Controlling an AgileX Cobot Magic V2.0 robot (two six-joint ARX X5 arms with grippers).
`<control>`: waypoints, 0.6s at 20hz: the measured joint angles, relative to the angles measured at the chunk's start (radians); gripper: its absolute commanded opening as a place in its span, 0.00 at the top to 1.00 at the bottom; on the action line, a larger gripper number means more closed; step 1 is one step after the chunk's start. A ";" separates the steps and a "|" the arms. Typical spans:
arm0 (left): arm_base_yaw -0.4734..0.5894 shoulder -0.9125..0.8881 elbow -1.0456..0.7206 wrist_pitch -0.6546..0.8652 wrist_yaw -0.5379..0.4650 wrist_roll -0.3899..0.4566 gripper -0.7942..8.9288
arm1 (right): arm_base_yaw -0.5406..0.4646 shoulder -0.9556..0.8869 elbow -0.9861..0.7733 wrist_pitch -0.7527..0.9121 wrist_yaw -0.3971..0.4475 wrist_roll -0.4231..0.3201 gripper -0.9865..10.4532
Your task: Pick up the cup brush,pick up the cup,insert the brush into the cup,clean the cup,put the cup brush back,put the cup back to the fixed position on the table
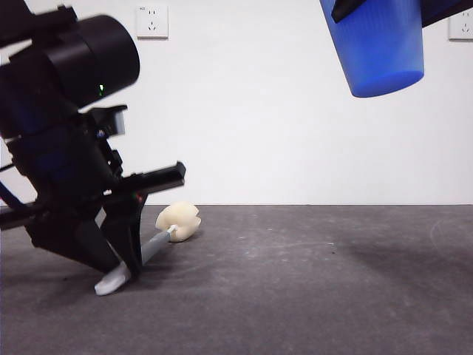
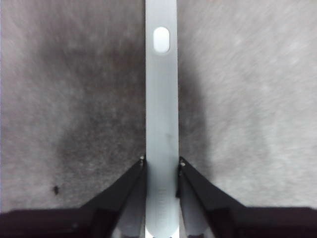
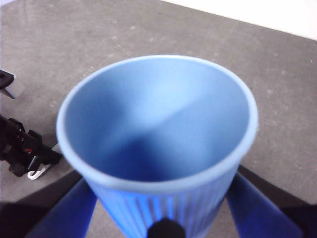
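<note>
Front view: no writing legible on cup or cup brush.

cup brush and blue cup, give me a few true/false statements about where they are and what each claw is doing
1. The blue ribbed plastic cup stands on the dark grey table. False: the right claw holds it up in the air.
2. The left claw is shut on the grey handle of the long cup brush. True.
3. The cream-yellow sponge head is inside the cup. False: it lies low by the table, far from the cup.
4. The cup looks empty inside. True.
5. The brush is lifted level with the cup. False: it is down at the table.
</note>
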 measured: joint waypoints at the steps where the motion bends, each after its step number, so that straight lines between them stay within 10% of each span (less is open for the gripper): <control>1: 0.000 0.005 0.003 0.007 0.000 0.000 0.93 | 0.000 0.000 0.000 -0.007 0.000 0.006 0.93; 5: 0.000 0.011 0.006 0.010 -0.010 0.000 0.87 | 0.000 0.000 0.000 -0.014 0.000 0.016 0.93; 8: 0.000 0.012 0.006 0.009 -0.004 0.000 0.48 | 0.000 0.013 0.000 -0.002 0.000 0.028 0.93; 12: -0.001 0.007 0.013 0.013 0.013 0.003 0.47 | -0.016 0.079 -0.073 0.178 0.000 0.045 0.93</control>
